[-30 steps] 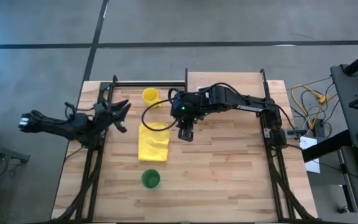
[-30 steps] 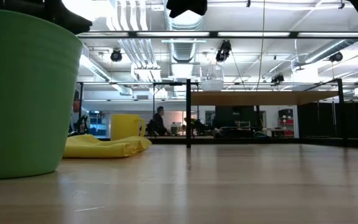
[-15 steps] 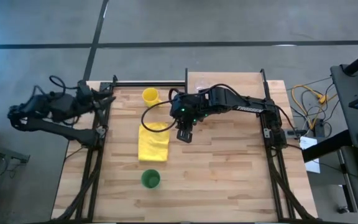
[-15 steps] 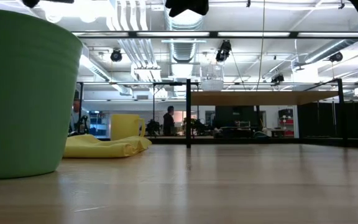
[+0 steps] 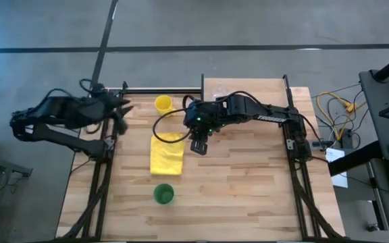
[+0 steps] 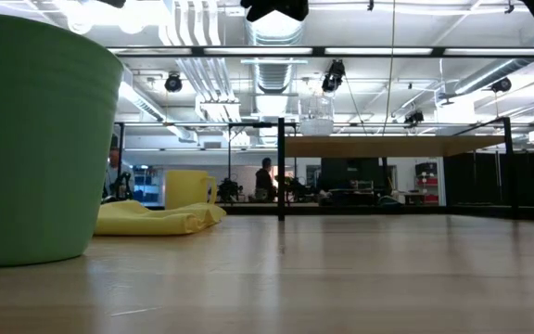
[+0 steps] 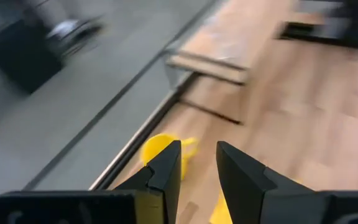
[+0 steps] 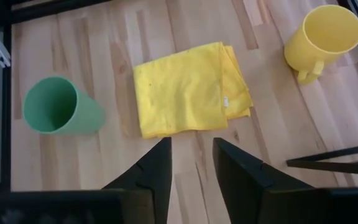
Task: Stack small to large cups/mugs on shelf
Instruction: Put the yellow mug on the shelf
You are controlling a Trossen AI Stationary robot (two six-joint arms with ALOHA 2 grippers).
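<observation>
Glass on shelf, two cups left on the table.
Glass cup point(image 6: 315, 121) sits on shelf point(image 5: 243, 86); yellow mug point(image 5: 163, 104) and green cup point(image 5: 163, 194) stand apart on the table beside the cloth point(image 5: 167, 154), unstacked. Right gripper point(image 5: 200, 144) hovers over the cloth edge, left gripper point(image 5: 121, 112) near the mug; both parted, empty.

The slatted wooden tabletop point(image 5: 248, 196) carries a folded yellow cloth point(image 5: 167, 152) near its middle. The yellow handled mug point(image 5: 163, 104) stands behind the cloth, toward the back edge. The green plastic cup point(image 5: 163, 194) stands in front of the cloth, nearer the front edge. The raised light-wood shelf point(image 5: 248, 86) sits at the back, right of the mug, with the small clear glass cup point(image 6: 315, 119) on it.
</observation>
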